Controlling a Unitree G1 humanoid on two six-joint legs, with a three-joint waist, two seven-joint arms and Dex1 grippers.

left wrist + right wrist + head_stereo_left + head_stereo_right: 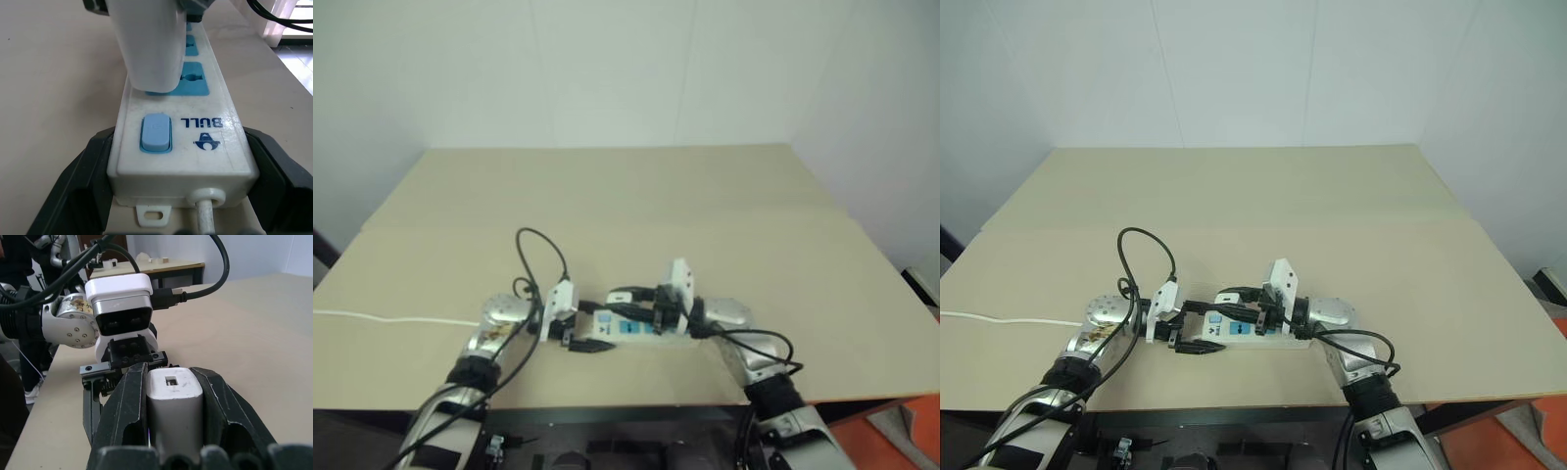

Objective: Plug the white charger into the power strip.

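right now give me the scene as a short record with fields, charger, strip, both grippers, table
charger: small white cube-like charger, clamped in the right gripper, just above the strip's first blue socket panel by the switch; not yet plugged in
strip: long white power strip with blue socket panels, flat on the table, its switch end clamped in the left gripper
switch: small blue rocker switch
cord: thin white cord trailing left
table: beige tabletop
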